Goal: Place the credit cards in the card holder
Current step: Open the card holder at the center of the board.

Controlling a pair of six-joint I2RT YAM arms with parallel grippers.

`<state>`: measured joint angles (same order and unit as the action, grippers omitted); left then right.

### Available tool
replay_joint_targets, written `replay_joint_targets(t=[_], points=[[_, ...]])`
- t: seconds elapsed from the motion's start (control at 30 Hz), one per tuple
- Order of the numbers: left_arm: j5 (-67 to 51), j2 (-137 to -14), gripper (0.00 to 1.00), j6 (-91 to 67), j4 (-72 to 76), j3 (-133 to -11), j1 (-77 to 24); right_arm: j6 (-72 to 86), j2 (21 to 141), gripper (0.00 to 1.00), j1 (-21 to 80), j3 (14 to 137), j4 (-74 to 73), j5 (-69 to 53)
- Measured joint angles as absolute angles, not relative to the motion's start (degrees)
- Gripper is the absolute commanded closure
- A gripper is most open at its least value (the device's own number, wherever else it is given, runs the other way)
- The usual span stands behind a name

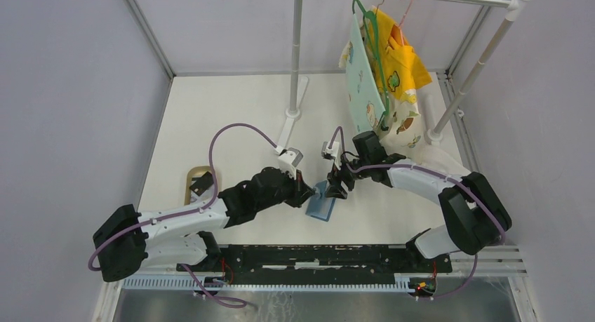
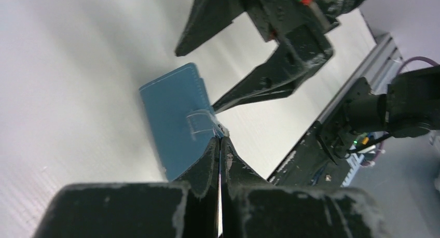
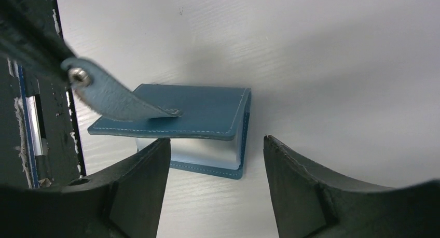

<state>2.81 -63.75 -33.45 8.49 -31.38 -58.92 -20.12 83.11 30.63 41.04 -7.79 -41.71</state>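
Two end effectors at a small teal-blue leather card holder [image 1: 321, 210] on the white table [image 1: 231, 111].
Left end effector [image 1: 309, 193] clamps its snap strap [image 3: 119, 98]; right end effector [image 1: 337, 189] hovers, jaws apart.

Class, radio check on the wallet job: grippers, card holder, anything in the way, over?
Left gripper shut on strap, strap pulled up. Right gripper open, aimed at card holder, holder ajar. No card held. Nothing between right gripper and holder.
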Motion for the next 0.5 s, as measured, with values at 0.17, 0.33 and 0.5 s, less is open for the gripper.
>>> replay_joint_targets(t=[0.17, 0.33, 0.5], points=[[7.6, -64.2, 0.98, -33.45, 3.6, -31.51, -58.0, -20.23, 84.18, 0.41, 30.63, 41.01, -7.33, -42.61], [14.52, -66.06, 0.98, -33.56, -3.66, -32.36, -57.6, -18.57, 86.28, 0.43, 30.63, 40.77, -4.89, -43.48], [21.69, -71.55, 0.98, -35.11, -11.57, -34.85, -57.23, -15.07, 88.55, 0.42, 30.63, 39.2, -0.89, -44.77]])
